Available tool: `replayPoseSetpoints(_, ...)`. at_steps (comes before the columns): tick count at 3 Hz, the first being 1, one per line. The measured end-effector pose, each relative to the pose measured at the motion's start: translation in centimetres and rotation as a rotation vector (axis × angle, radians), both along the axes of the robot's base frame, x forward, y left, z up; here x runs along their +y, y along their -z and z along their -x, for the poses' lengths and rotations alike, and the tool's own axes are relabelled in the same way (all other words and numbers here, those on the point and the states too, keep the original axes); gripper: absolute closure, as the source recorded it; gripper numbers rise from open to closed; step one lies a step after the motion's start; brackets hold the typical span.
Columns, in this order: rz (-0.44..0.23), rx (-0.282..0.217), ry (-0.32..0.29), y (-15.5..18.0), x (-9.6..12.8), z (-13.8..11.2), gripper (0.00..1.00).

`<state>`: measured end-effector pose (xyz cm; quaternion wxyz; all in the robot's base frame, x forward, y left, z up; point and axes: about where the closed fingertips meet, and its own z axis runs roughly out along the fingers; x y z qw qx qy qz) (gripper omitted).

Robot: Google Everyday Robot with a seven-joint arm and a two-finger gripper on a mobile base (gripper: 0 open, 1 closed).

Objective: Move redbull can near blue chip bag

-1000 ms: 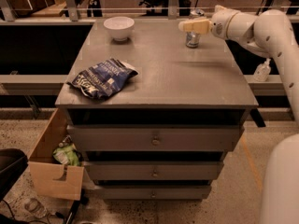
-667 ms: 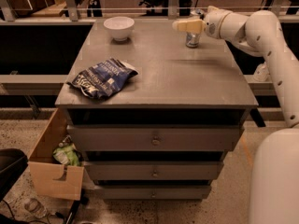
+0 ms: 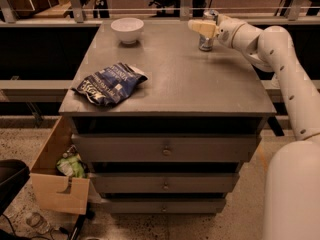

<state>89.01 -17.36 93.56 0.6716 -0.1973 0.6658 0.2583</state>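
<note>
Tool (image 3: 202, 28) has edged a little toward the bowl (image 3: 127, 30) over the last second and now sits at the top of the can (image 3: 205, 44). It is still fairly wide open, and closing. The can stands unmoved, well right of the bowl, and the bag (image 3: 111, 83) lies well in front of the bowl, so the carry seems not yet begun.
</note>
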Motion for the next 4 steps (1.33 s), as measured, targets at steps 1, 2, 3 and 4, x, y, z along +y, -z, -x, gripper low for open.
replayPoseSetpoints(1,-0.014,-0.002,0.019,0.25,-0.45,-0.57,0.47)
replayPoseSetpoints(2,-0.014,-0.001,0.013,0.33,0.02,-0.65,0.78)
replayPoseSetpoints(3,-0.015,0.0,0.009,0.39,0.37,-0.72,1.0)
replayPoseSetpoints(4,-0.015,0.0,0.008,0.41,0.47,-0.73,1.0)
